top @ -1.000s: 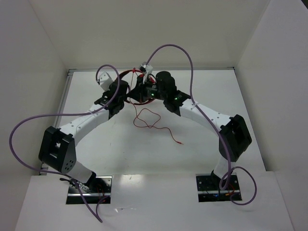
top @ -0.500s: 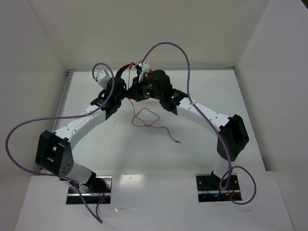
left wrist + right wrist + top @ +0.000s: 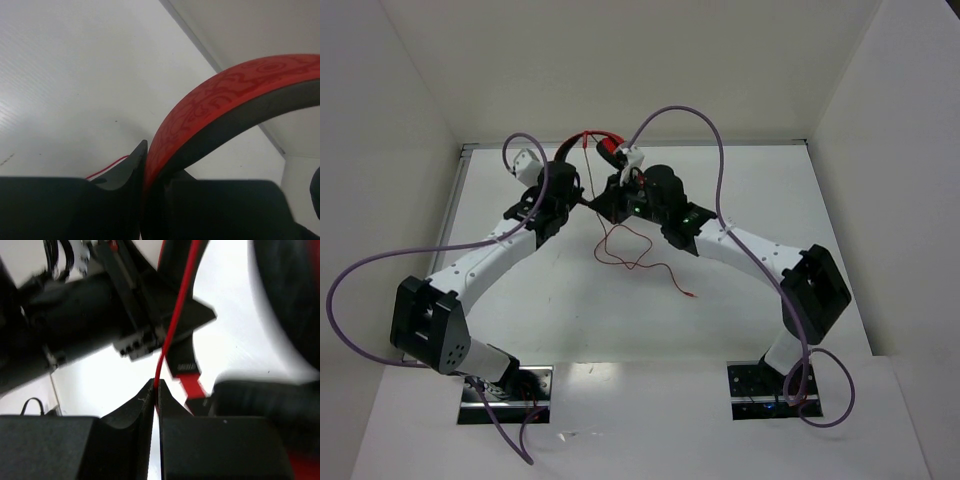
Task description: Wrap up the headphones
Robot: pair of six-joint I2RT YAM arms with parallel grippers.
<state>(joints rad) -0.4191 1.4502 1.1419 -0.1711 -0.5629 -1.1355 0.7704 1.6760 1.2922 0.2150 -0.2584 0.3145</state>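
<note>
The red headphones [image 3: 608,148] are held above the back of the table between both arms. My left gripper [image 3: 580,198] is shut on the red, black-lined headband [image 3: 225,95], which arcs up to the right from the jaws [image 3: 146,167]. My right gripper [image 3: 613,200] is shut on the thin red cord [image 3: 172,325], which runs straight up from its closed tips [image 3: 156,390]. A dark ear cup [image 3: 290,300] fills the right of that view. The loose rest of the cord [image 3: 632,250] lies in loops on the table, its plug end [image 3: 695,297] towards the front.
Thick purple robot cables [image 3: 685,110] arch over both arms. The white back wall [image 3: 640,60] and side walls close in the table [image 3: 570,300]. The left arm's wrist [image 3: 90,305] shows close in the right wrist view.
Both grippers have moved the headphones slightly back and turned them, so a red part now shows at the top. The left arm rose a little. The cord's slack on the table has barely shifted.
</note>
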